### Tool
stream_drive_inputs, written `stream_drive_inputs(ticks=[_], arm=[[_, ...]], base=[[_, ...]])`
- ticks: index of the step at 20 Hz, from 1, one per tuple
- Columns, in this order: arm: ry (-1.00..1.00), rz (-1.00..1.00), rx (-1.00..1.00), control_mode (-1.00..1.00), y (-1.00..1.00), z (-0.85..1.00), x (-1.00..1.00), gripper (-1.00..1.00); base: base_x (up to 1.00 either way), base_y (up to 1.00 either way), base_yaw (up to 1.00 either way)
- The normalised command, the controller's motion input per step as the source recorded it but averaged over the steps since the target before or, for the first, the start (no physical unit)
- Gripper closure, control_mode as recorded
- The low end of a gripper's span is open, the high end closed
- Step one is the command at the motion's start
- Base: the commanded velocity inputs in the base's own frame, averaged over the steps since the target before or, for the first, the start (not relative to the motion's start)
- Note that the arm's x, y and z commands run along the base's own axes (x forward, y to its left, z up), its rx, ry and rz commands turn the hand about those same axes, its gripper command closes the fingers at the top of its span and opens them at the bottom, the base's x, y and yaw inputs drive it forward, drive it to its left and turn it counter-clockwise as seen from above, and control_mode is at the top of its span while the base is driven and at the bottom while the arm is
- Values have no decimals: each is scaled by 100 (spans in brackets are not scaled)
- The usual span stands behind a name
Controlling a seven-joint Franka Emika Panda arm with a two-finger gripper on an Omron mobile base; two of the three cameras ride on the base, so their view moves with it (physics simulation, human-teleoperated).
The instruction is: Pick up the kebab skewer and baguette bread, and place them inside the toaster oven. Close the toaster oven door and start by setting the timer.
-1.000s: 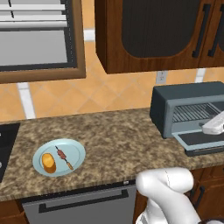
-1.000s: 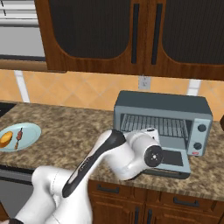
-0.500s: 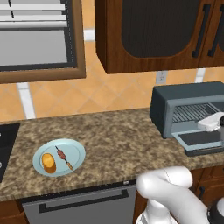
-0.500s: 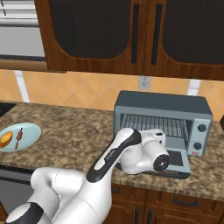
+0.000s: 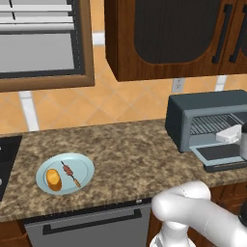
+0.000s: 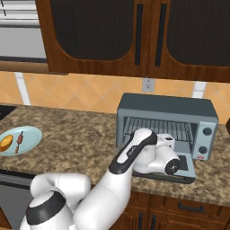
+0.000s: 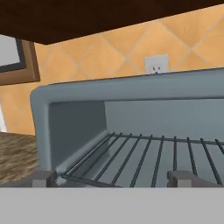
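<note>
Far left on the speckled counter [image 5: 125,149] sits one pale blue plate [image 5: 82,166], and on it lie two things side by side: one baguette [image 5: 53,178] at the left, and one skewer [image 5: 70,173] just right of it, a thin stick with dark chunks, lying at a slant. Both are on the plate, well apart from the oven [image 6: 166,123], which stands at the far right of the counter against the orange tiled wall. Its door [image 6: 188,165] is dropped flat toward the near edge, so the inside is open, and one wire rack [image 7: 153,157] shows within. The white arm reaches across from the near side, and its hand sits over the lowered door, right at the oven's mouth. From the hand's camera the gripper [image 7: 113,178] shows two grey tips spread widely at the bottom, with nothing between them but the rack beyond. One wall socket [image 6: 148,84] sits above the oven, under two dark-paned cabinet doors [image 6: 134,31].
</note>
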Motion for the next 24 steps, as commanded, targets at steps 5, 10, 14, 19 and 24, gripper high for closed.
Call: stream_drive_inputs(ticks=[5, 10, 14, 19, 24], arm=[[0, 0, 0, -100, -11, -3, 31, -100], [0, 0, 0, -100, 0, -25, 39, -100], [0, 0, 0, -100, 0, -41, 27, -100], [0, 0, 0, -100, -3, -23, 12, -100], [0, 0, 0, -100, -10, -1, 10, -100]], base=[[0, 0, 0], [0, 0, 0], [0, 0, 0], [0, 0, 0], [0, 0, 0]])
